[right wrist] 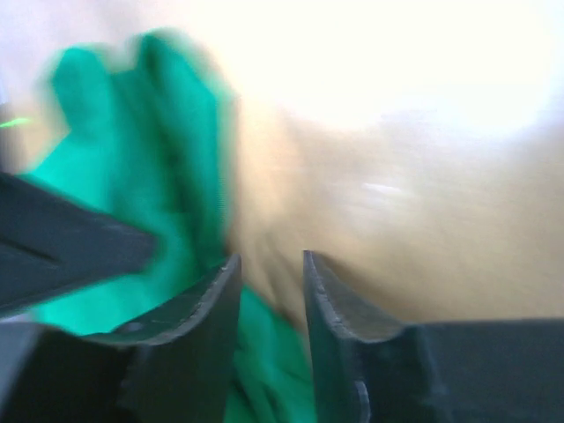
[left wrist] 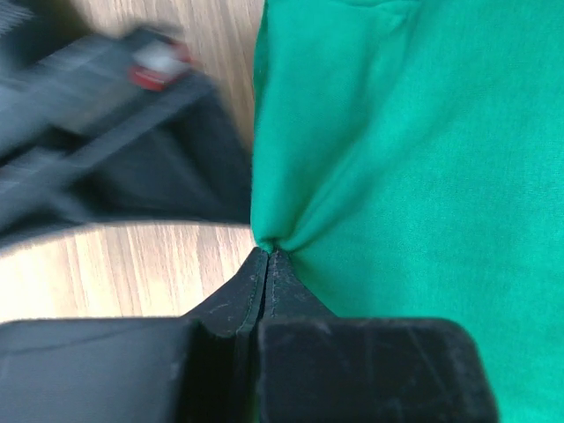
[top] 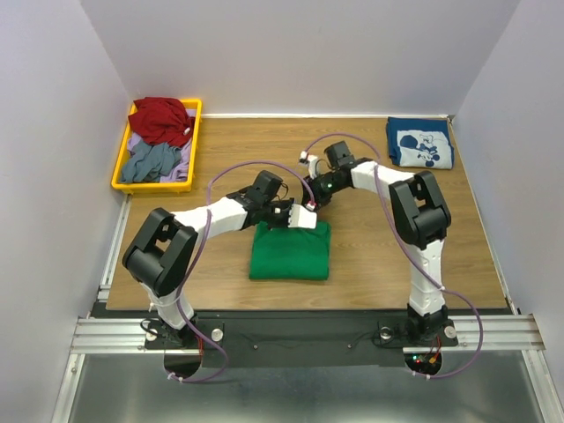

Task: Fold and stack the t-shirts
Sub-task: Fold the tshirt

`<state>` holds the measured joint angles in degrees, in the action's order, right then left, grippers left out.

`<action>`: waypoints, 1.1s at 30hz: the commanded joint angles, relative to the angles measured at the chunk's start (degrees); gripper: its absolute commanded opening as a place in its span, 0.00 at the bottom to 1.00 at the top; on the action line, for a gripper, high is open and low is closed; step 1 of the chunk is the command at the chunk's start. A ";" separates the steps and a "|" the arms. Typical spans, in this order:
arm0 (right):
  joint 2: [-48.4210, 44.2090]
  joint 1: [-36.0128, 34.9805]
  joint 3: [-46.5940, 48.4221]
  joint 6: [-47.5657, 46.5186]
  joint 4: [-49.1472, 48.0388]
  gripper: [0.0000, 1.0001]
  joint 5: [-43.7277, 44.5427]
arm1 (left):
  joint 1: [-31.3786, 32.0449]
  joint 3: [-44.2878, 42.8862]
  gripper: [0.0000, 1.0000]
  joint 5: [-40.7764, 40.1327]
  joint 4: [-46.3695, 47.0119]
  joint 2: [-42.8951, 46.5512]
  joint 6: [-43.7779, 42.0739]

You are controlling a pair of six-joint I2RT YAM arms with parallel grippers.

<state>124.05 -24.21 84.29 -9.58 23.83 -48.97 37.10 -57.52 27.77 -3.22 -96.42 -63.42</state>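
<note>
A plain green t-shirt (top: pixel 289 251) lies folded into a rectangle on the wooden table (top: pixel 370 256), in front of both arms. My left gripper (top: pixel 304 218) sits at its far edge, jaws shut and pinching a small pucker of the green t-shirt (left wrist: pixel 397 159) at their tips (left wrist: pixel 267 250). My right gripper (top: pixel 312 202) hovers just beyond that same edge. Its jaws (right wrist: pixel 270 258) stand apart with nothing between them, and the blurred green t-shirt (right wrist: pixel 123 176) shows left of and under them. A navy t-shirt with a white cartoon print (top: pixel 419 143) lies folded at the back right corner.
A yellow bin (top: pixel 188 141) at the back left holds red, grey and lavender clothes. White walls close in the table on three sides. In the left wrist view the right arm (left wrist: pixel 115 132) is a dark blur just left of the shirt's edge.
</note>
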 commanded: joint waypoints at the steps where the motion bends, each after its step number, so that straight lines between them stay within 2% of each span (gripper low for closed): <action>1: -4.86 3.81 4.21 -5.44 3.58 0.44 16.35 | -0.28 -1.11 0.16 0.09 2.34 -0.34 -1.09; 3: -6.45 5.83 5.87 -6.06 5.78 0.48 16.80 | -0.71 -1.37 0.26 0.00 2.43 -0.26 0.04; 6: -8.47 8.55 6.59 -5.62 9.73 0.49 13.65 | -2.20 -3.12 0.34 2.02 -0.10 1.67 2.59; 8: -11.00 9.70 4.49 -4.40 11.57 0.49 8.91 | -4.14 -6.11 0.42 6.83 -4.76 3.87 6.01; 11: -14.00 9.79 -0.07 -2.11 12.29 0.50 2.41 | -8.00 -9.54 0.46 11.59 -11.44 6.33 11.90; 12: -14.36 9.71 -1.05 -1.15 12.29 0.50 0.91 | -8.97 -10.07 0.50 13.95 -12.85 6.77 13.31; 13: -14.62 9.70 -2.02 0.34 12.20 0.50 -1.89 | -9.93 -10.33 0.51 14.67 -13.99 7.21 14.80; 16: -14.80 9.62 -5.18 1.06 11.85 0.54 -2.89 | -13.36 -8.15 0.51 16.09 -16.11 8.61 19.37; 19: -14.45 9.44 -6.42 1.84 11.06 0.57 -2.71 | -16.35 -4.29 0.51 16.18 -13.49 9.49 24.56; 24: -13.92 8.74 -7.03 1.68 10.88 0.57 -2.97 | -18.55 0.03 0.51 15.91 -8.21 9.59 33.69; 28: -14.45 8.04 -7.91 1.94 11.06 0.56 -4.29 | -18.91 1.88 0.51 15.47 -6.36 8.01 36.08; 33: -14.01 6.72 -9.93 1.32 11.06 0.55 -1.75 | -19.26 1.62 0.51 15.65 -5.21 4.84 38.02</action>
<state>110.32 -16.29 75.50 -8.08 35.07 -50.85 18.26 -55.92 41.69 -11.00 -90.80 -28.60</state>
